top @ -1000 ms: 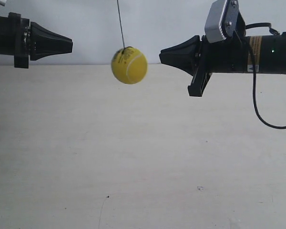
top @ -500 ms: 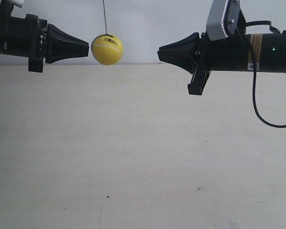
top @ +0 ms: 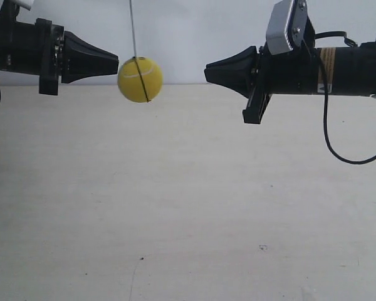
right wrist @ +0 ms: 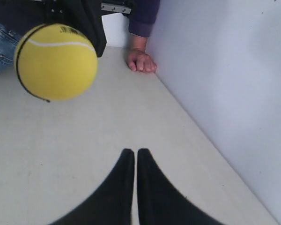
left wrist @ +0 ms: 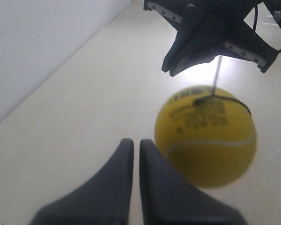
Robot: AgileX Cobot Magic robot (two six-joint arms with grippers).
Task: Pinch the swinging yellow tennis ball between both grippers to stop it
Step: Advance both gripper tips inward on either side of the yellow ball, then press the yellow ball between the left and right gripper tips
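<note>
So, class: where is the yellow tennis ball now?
In the exterior view the yellow tennis ball hangs just beside the left pincer, well clear of the right pincer.

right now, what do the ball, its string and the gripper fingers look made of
The yellow tennis ball looks like fuzzy matte felt: soft nap, white seam. The string is a thin dark cord, material unclear. The left fingers and right fingers look smooth matte black, probably moulded plastic.

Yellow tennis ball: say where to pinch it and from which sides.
Pinch the yellow tennis ball across its middle, one shut hand tip on each side. It is round and hangs by a string from its top, so off-centre contact would likely deflect it. The left hand is nearly at it; the right hand stands apart.
</note>
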